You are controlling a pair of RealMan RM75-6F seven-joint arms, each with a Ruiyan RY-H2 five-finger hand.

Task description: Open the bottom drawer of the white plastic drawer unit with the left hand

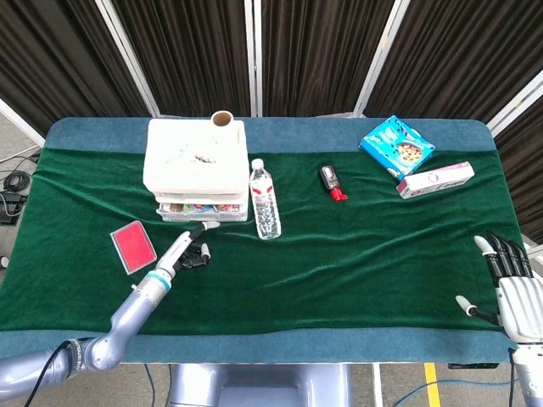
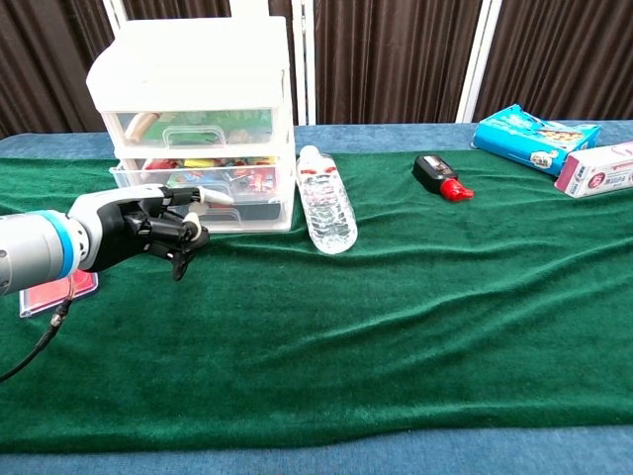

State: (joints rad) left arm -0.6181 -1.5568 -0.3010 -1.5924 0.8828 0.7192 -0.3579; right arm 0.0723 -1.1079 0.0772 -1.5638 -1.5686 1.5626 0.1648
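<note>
The white plastic drawer unit (image 1: 197,165) (image 2: 193,69) stands at the back left of the green cloth. One drawer (image 1: 200,207) (image 2: 213,176) sticks out a little, showing colourful contents; in the chest view it looks like the middle one, and the bottom drawer's front (image 2: 252,213) sits further back. My left hand (image 1: 195,248) (image 2: 148,230) is just in front of the unit, fingers curled, one fingertip (image 2: 216,196) hooked at that drawer's front lip. My right hand (image 1: 513,292) hangs off the table's front right corner, fingers spread, holding nothing.
A water bottle (image 1: 265,202) (image 2: 326,208) lies right of the unit. A red card (image 1: 133,247) lies left of my left arm. A black and red item (image 1: 332,182), a blue packet (image 1: 397,146) and a pink box (image 1: 435,179) sit at the back right. A cardboard tube (image 1: 223,119) stands on the unit.
</note>
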